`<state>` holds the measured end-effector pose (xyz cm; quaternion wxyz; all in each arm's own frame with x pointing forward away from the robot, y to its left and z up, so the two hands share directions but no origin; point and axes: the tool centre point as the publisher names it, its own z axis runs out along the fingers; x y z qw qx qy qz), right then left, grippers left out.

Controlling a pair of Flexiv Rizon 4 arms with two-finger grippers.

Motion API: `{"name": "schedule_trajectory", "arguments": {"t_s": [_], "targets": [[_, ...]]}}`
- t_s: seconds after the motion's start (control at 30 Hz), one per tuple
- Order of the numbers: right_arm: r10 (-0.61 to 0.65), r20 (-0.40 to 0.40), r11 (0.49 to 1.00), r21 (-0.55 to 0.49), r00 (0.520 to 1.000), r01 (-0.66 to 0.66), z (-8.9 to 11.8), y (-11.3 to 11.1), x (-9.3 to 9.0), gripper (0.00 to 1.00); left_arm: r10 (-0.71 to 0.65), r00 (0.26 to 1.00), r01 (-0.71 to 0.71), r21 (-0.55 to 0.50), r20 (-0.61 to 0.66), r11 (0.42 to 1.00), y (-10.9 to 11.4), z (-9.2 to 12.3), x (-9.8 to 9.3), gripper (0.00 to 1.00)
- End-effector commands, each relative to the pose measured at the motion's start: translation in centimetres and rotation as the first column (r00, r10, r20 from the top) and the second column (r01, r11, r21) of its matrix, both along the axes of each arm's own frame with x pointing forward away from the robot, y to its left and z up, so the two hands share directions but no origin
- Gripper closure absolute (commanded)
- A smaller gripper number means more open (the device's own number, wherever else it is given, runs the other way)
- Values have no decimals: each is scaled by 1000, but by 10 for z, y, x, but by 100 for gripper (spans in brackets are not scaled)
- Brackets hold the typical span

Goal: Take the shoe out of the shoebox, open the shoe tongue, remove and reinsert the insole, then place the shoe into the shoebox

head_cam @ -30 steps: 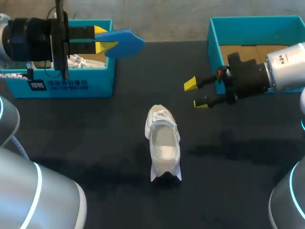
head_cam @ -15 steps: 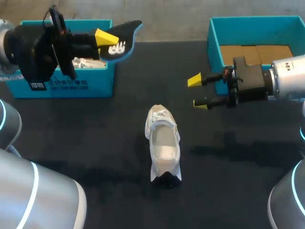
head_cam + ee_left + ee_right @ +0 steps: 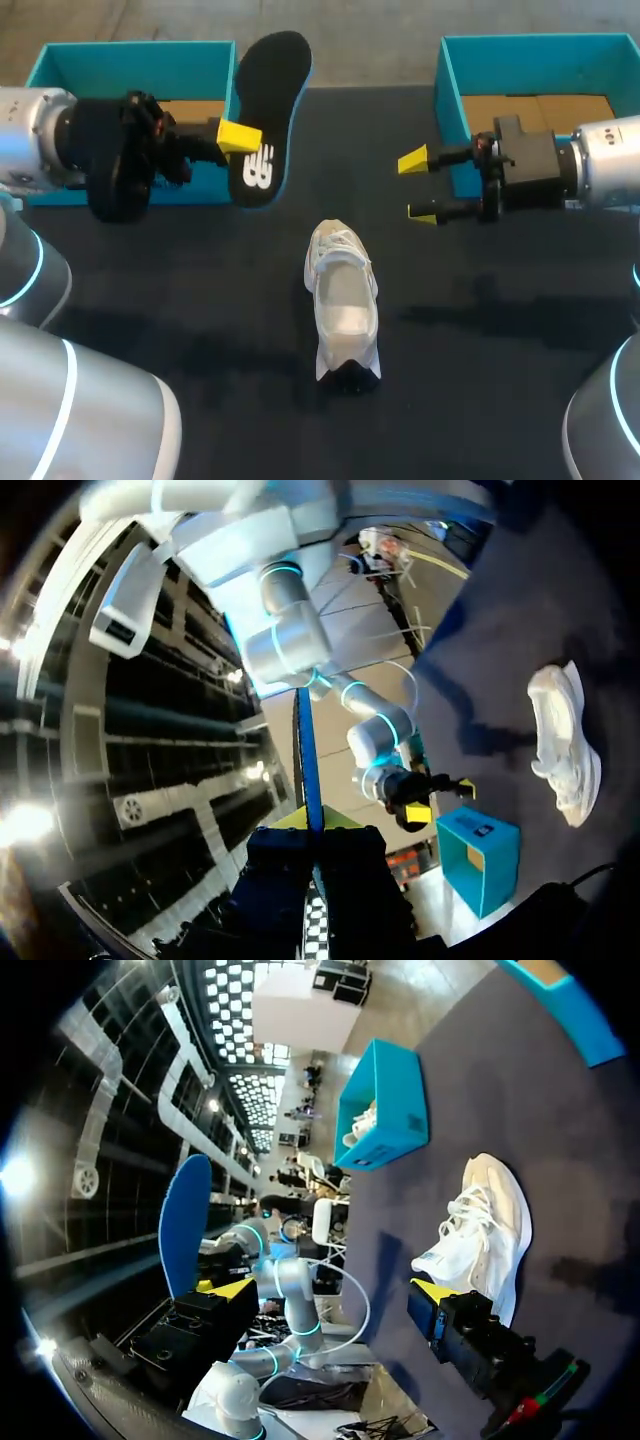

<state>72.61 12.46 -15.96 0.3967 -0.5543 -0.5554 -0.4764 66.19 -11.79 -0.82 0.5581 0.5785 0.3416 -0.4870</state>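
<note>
**Head view.** The left gripper (image 3: 240,135) is closed on the insole (image 3: 268,110), pinching it near one end. Over the last second the insole has turned from lying flat with its blue face up to being held about level with its black top face toward the camera. It has also come off the left box (image 3: 130,55) toward the table (image 3: 200,300). It now is at 11 o'clock from the shoe (image 3: 343,300). The shoe stands unmoved at mid-table, opening upward and apart from both grippers. The right gripper (image 3: 420,187), at 2 o'clock from the shoe, has stayed nearly in place. Its fingers are spread and hold nothing.

**Left wrist view.** The insole (image 3: 306,750) appears edge-on as a thin blue line rising from between the yellow tips of the left gripper (image 3: 312,820). The shoe (image 3: 565,745) lies well off to one side on the table.

**Right wrist view.** The right gripper (image 3: 330,1290) is wide open and empty. The shoe (image 3: 485,1225) lies just ahead of one finger, and the blue face of the insole (image 3: 185,1225) shows beyond the other.

**Task status (judgement).** Removal looks complete and reinsertion is in preparation. The blue face probably must stay downward for entry.
</note>
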Motion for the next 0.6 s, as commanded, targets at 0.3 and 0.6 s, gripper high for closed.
{"name": "schedule_trajectory", "arguments": {"t_s": [0.3,0.6], "targets": [[-3,2,1000,1,1000,3,0,1,-1,0,-16,971,4,50,238,999,-1,-2,7,100],[11,54,1000,-7,998,-11,4,6,13,0,-4,997,-1,66,79,998,-10,-38,7,100]]}}
